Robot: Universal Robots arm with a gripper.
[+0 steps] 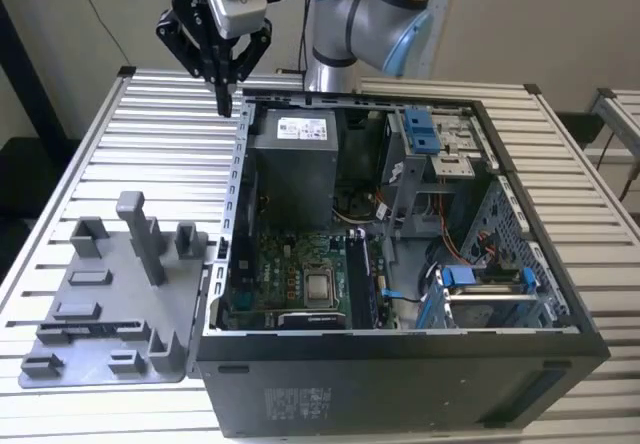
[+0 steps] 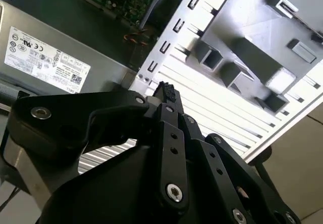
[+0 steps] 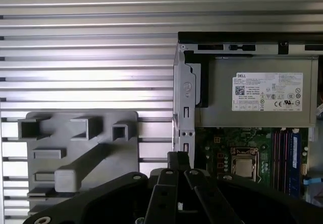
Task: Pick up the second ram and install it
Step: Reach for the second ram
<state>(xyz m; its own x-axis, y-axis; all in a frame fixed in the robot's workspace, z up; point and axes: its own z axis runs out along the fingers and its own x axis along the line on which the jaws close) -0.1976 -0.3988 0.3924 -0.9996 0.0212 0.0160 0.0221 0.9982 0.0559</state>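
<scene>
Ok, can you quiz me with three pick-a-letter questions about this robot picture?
1. Where is the hand? A) in the air near the computer case's corner B) on the floor C) deep inside the case
2. What colour is the holder with pegs? A) red B) grey C) yellow
3. The computer case is: A) open B) closed C) wrapped up
Answers: 1 A, it hangs up by the case's corner; 2 B, it is plain grey; 3 A, its insides show.

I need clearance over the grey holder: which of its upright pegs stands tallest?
The capped post near the middle of the grey holder; the short blocks either side of it stand far lower.
</scene>
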